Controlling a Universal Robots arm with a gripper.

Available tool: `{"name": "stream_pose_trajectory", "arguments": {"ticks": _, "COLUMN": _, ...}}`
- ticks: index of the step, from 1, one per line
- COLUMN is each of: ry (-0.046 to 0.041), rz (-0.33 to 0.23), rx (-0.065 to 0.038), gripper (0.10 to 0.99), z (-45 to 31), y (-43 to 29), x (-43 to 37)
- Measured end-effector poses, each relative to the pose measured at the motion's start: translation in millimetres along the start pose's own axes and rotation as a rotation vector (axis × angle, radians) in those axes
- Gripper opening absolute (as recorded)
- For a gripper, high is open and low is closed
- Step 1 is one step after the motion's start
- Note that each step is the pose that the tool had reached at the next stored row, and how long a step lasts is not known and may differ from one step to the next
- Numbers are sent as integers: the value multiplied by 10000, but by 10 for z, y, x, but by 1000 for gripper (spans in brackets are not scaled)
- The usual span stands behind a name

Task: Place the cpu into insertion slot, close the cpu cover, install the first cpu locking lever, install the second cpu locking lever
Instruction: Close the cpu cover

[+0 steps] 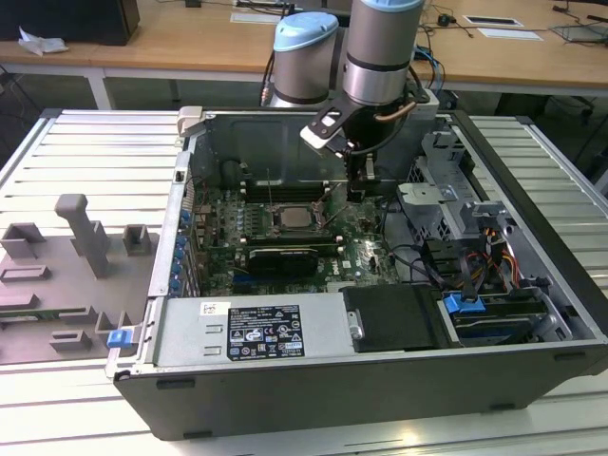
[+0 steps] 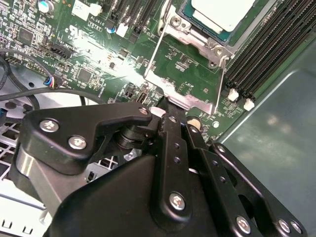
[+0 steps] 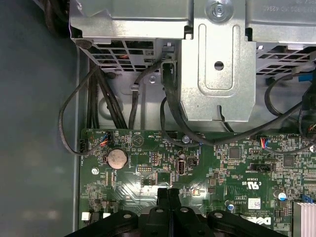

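Observation:
The cpu [image 1: 290, 219] [image 2: 219, 11], a pale metal square, lies in the insertion slot [image 2: 210, 47] on the green board. The cpu cover [image 2: 183, 28], a silver frame, stands open on the side towards my gripper, leaving the chip uncovered. Its two thin arms run from the socket towards a flat silver metal end piece [image 2: 190, 98]. My gripper [image 1: 359, 193] [image 2: 167, 104] [image 3: 168, 193] hangs inside the case, just to the exterior view's right of the socket. Its black fingers are shut together with nothing between them, and the tip is at that silver end piece.
Long black memory slots [image 2: 266, 44] flank the socket. A black graphics card [image 1: 277, 256] lies in front of it, then the power supply [image 1: 252, 332]. A metal drive cage [image 3: 217, 59] and black cables [image 3: 98, 98] crowd one side. A grey fixture tray [image 1: 76, 256] sits at the exterior view's left.

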State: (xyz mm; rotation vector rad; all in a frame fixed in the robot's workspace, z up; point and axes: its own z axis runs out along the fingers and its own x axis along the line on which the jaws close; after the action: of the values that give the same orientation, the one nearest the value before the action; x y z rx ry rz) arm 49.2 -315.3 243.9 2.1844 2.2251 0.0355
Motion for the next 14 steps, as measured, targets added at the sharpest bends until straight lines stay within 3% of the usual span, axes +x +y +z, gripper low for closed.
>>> {"name": "stream_pose_trajectory", "arguments": {"ticks": 14, "ry": 0, "rz": 0, "rx": 0, "gripper": 106, "z": -2, "y": -67, "x": 1}}
